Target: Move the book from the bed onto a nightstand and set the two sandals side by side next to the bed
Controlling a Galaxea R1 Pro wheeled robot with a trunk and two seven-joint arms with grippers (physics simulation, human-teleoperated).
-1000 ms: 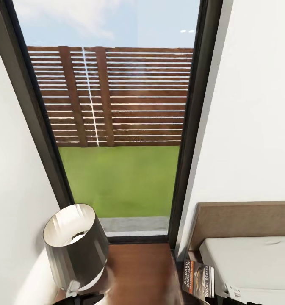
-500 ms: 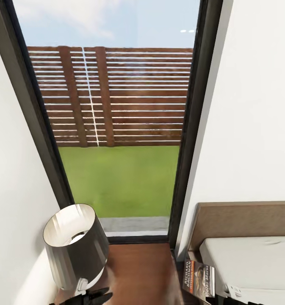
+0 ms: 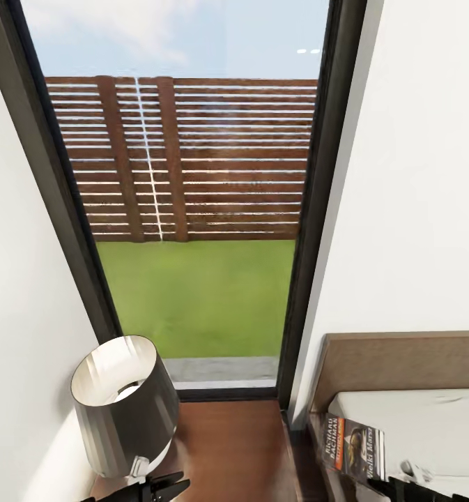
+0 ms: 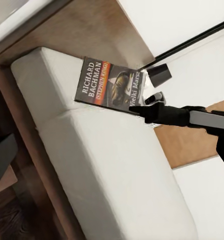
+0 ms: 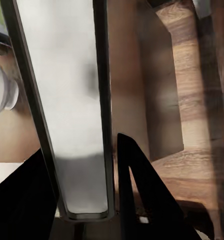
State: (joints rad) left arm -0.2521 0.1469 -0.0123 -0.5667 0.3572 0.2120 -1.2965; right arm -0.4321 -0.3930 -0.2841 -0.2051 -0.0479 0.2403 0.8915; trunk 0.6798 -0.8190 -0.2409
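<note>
Book being carried at the bed's head corner

At five o'clock the right pincer (image 4: 149, 111) is gripping the book (image 3: 353, 447), clamped on its edge, holding it over the bed (image 3: 429, 432) by the headboard (image 3: 401, 362). At seven o'clock the left pincer (image 3: 166, 486) is sitting below the lamp (image 3: 122, 401); I cannot tell its opening. Judging ahead, swinging toward the lamp risks knocking it, or the thinly held book slipping.

book (image 4: 111, 84) cover: "RICHARD BACHMAN" ("STEPHEN KING" below)

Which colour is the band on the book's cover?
Orange, on the book; it shows best in the left wrist view.
</note>
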